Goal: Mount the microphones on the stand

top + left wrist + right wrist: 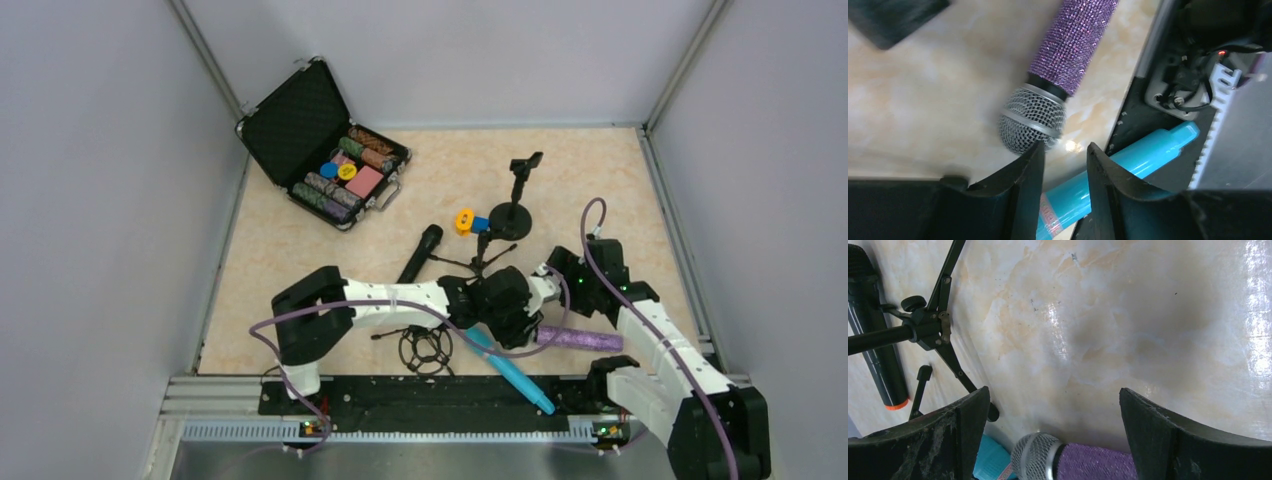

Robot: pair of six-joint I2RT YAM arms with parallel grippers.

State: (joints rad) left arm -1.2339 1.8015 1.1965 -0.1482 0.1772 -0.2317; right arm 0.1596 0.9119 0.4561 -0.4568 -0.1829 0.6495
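Collision risk: left end effector [1066, 148] barely parted, right end effector [1053, 391] spread wide, both empty, crowding glittery purple silver-grilled microphone [1073, 45].

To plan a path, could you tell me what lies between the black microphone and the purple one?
The tripod stand lies between the black microphone and purple microphone; the right wrist view shows it.

Glittery purple microphone [1074, 42] with silver mesh grille, plain light-blue tube [1128, 164], black microphone [879, 360] with orange end beside the black tripod stand [930, 327], cream marbled table [1128, 315], black case [295, 120] of multicoloured chips [352, 172] beyond the stand
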